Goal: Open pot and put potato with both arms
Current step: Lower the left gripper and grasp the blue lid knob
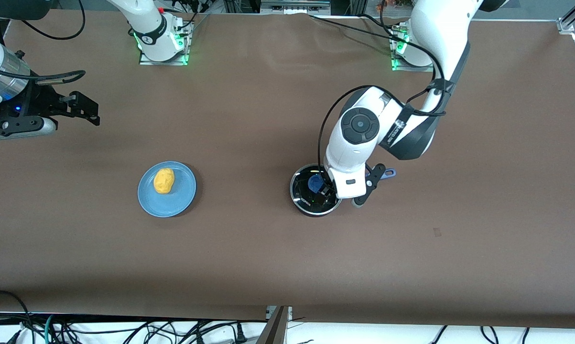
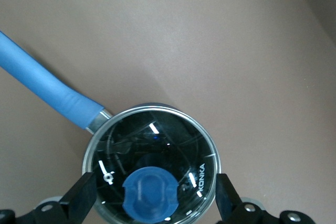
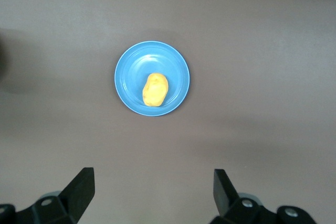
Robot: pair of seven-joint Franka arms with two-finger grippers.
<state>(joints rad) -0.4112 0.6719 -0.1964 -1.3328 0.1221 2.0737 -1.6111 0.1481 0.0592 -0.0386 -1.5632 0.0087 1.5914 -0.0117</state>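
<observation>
The left gripper (image 2: 152,203), fingers spread, is hovering over the pot (image 1: 315,190) lid's knob (image 2: 150,193) to lift it, while the right gripper (image 3: 152,198) is waiting spread high above the potato (image 3: 155,89).

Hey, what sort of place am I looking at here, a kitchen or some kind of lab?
Most likely a robotics lab, not a kitchen. Two white arms are bolted to a brown covered table, loose cables trail along its edge, and the only kitchenware is a lidded pot and a potato on a blue plate.

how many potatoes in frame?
1. The potato lies on the blue plate, toward the right arm's end of the table. The pot is lidded, so its inside is partly obscured.
</observation>
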